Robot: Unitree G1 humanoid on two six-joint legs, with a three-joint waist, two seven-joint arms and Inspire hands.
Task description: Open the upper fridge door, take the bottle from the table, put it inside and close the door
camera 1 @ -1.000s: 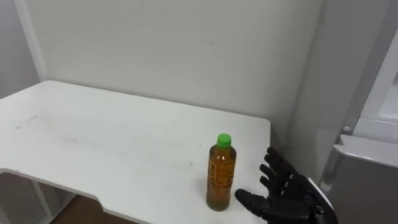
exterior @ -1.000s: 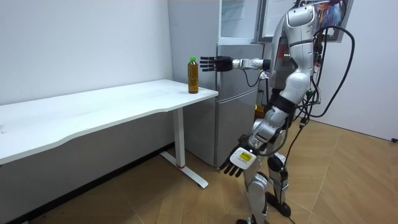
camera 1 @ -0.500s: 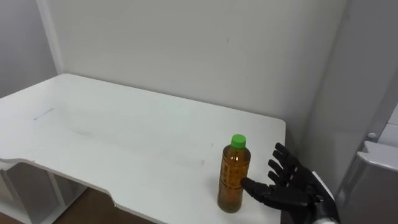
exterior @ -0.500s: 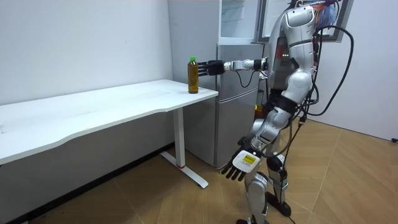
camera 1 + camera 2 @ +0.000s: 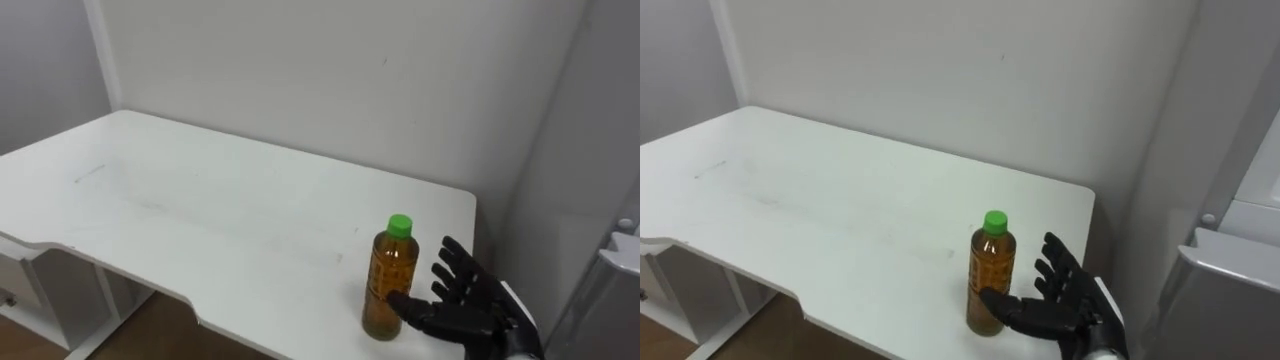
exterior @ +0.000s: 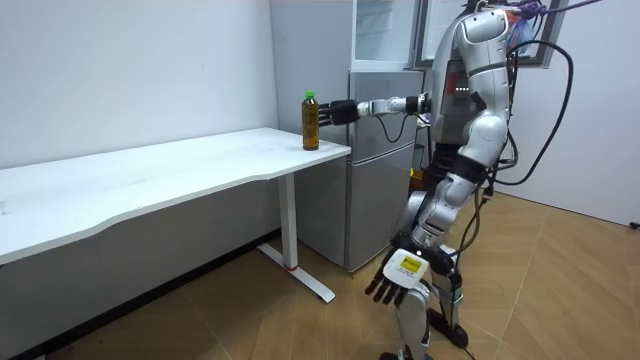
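A bottle (image 5: 389, 281) of amber liquid with a green cap stands upright near the right front corner of the white table (image 5: 210, 220). My right hand (image 5: 466, 304) is open just to the right of it, fingers spread and thumb against the bottle's lower body. In the room view my right arm reaches out level to the bottle (image 6: 311, 121), the right hand (image 6: 341, 110) right beside it. My left hand (image 6: 403, 274) hangs open low by my legs. I stand in front of the grey fridge (image 6: 380, 170).
The fridge (image 5: 1230, 290) stands close against the table's right end. A plain white wall runs behind the table. The table (image 6: 150, 180) stretches far to my left, with wooden floor below.
My right hand has closed in on the bottle from the right until its thumb reaches it. My left hand has swung lower. The eye views have shifted left.
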